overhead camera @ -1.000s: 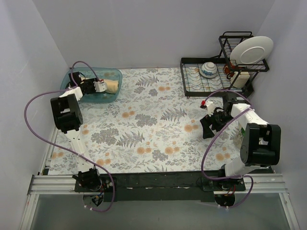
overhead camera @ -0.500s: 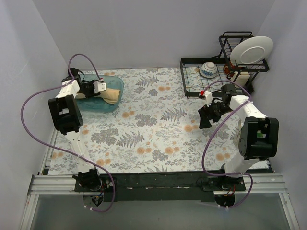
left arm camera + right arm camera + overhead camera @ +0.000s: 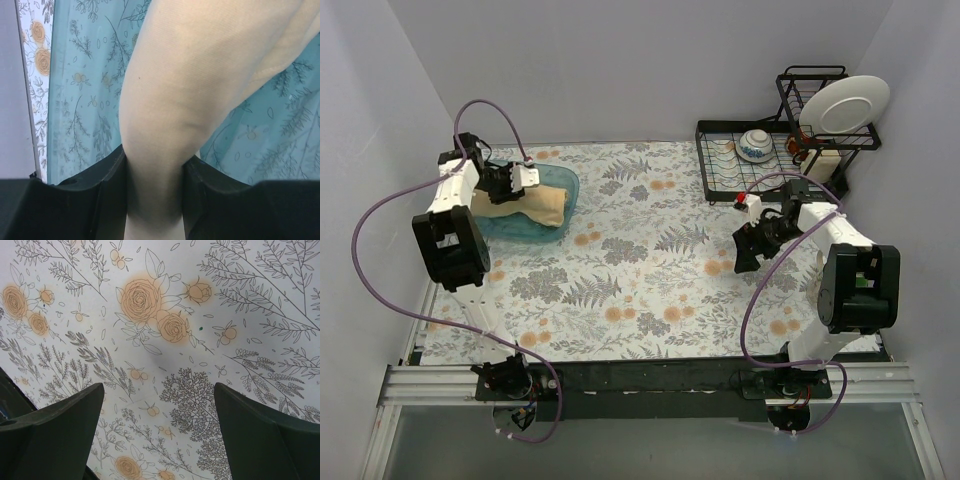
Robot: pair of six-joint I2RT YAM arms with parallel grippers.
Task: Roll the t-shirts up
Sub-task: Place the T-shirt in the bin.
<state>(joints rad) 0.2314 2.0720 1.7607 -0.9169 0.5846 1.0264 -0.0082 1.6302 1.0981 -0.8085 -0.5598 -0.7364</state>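
A pale yellow-beige t-shirt (image 3: 530, 205) lies bunched in the teal bin (image 3: 567, 183) at the back left of the floral table. My left gripper (image 3: 516, 182) is shut on a fold of it, and the cloth (image 3: 200, 65) fills the left wrist view, pinched between both fingers (image 3: 100, 200) above the bin's teal wall (image 3: 85, 100). My right gripper (image 3: 748, 252) is open and empty above the floral covering (image 3: 160, 315) at the right middle, in front of the rack.
A black wire dish rack (image 3: 745, 180) with a bowl (image 3: 756, 145), a white plate (image 3: 843, 105) and a bottle stands at the back right. Grey walls close in on both sides. The floral covering (image 3: 640, 260) spans the table.
My left gripper has lifted and pulled a fold of the t-shirt up a little, but the t-shirt is still in the bin. My right gripper has shifted slightly toward the rack.
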